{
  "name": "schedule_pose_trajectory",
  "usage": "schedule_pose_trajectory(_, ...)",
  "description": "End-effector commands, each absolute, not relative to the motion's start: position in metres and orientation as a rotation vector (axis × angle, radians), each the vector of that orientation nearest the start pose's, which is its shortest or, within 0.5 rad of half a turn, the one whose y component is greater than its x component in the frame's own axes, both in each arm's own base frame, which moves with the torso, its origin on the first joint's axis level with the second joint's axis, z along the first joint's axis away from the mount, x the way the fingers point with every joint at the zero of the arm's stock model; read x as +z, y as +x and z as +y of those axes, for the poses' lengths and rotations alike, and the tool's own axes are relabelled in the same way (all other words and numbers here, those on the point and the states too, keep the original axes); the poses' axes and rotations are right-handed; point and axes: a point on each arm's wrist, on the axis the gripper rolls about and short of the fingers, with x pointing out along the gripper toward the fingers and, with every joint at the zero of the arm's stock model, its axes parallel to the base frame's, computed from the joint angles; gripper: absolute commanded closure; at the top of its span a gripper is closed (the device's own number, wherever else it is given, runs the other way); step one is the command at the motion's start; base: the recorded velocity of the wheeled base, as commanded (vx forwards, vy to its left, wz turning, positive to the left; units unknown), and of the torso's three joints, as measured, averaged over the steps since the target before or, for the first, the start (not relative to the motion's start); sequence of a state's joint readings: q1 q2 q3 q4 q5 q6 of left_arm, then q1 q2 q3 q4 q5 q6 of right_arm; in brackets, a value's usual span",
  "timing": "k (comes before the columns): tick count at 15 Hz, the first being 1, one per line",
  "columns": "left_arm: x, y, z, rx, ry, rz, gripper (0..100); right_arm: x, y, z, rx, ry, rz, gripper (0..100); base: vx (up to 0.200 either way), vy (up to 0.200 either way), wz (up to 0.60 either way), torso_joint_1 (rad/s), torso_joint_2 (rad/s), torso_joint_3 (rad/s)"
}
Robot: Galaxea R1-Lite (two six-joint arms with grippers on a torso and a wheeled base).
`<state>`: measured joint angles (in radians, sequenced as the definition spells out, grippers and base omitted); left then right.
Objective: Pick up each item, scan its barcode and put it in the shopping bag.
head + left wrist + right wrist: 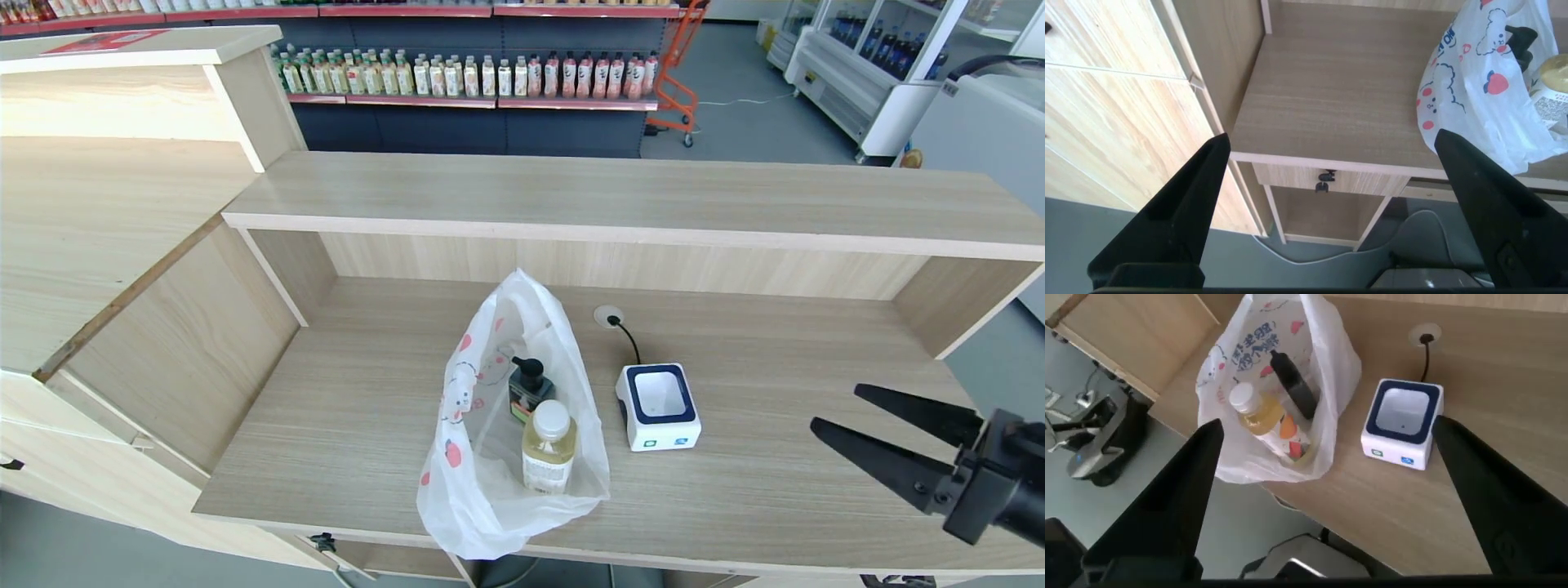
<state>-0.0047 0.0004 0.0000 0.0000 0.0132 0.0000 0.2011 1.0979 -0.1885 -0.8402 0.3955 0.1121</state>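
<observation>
A white plastic shopping bag (490, 457) printed with red hearts lies open on the wooden counter (775, 490), near its front edge. Inside it stand a yellow-drink bottle with a white cap (548, 447) and a dark pump bottle (529, 387). The same bag (1282, 400) holds both bottles in the right wrist view. A white and blue barcode scanner (658, 406) sits just right of the bag. My right gripper (833, 408) hovers open and empty over the counter's right end. My left gripper (1331, 155) is open and empty, off the counter's left front corner, with the bag (1486, 82) beyond it.
A raised wooden ledge (637, 200) runs along the back of the counter, with side walls at both ends. The scanner's black cable (629, 339) leads to a round grommet (608, 316). A drawer with a black latch (1325, 177) sits under the counter. Store shelves and coolers stand behind.
</observation>
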Motion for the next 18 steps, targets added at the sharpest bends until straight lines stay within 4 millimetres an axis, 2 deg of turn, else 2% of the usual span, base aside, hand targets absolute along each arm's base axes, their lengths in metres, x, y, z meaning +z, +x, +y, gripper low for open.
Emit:
schedule_pose_trajectory(1, 0.075, -0.023, 0.000, 0.009, 0.000, 0.000, 0, 0.117, 0.021, 0.004, 0.190, 0.003, 0.046, 0, 0.000, 0.000, 0.00, 0.000, 0.00, 0.000)
schedule_pose_trajectory(3, 0.075, -0.023, 0.000, 0.009, -0.002, 0.000, 0, 0.092, -0.007, 0.001, 0.051, -0.012, 0.050, 0, 0.000, 0.000, 0.00, 0.000, 0.00, 0.000)
schedule_pose_trajectory(4, 0.075, -0.023, 0.000, 0.009, 0.000, 0.000, 0, 0.079, -0.017, 0.000, -0.011, -0.007, 0.055, 0, 0.000, 0.000, 0.00, 0.000, 0.00, 0.000)
schedule_pose_trajectory(5, 0.075, -0.023, 0.000, 0.009, 0.000, 0.000, 0, 0.075, -0.020, 0.000, -0.018, -0.006, 0.048, 0, 0.000, 0.000, 0.00, 0.000, 0.00, 0.000)
schedule_pose_trajectory(6, 0.075, -0.023, 0.000, 0.009, 0.000, 0.000, 0, 0.076, -0.023, 0.000, -0.008, -0.011, -0.001, 0, 0.000, 0.000, 0.00, 0.000, 0.00, 0.000)
schedule_pose_trajectory(14, 0.075, -0.023, 0.000, 0.009, -0.002, 0.000, 0, 0.076, -0.023, 0.000, -0.011, 0.003, -0.003, 0, 0.000, 0.000, 0.00, 0.000, 0.00, 0.000)
schedule_pose_trajectory(15, 0.075, -0.023, 0.000, 0.009, 0.000, 0.000, 0, 0.076, -0.023, 0.000, -0.009, 0.002, -0.002, 100, 0.000, 0.000, 0.00, 0.000, 0.00, 0.000)
schedule_pose_trajectory(18, 0.075, -0.023, 0.000, 0.009, -0.002, 0.000, 0, 0.075, -0.023, 0.000, -0.011, 0.021, 0.000, 100, 0.000, 0.000, 0.00, 0.000, 0.00, 0.000)
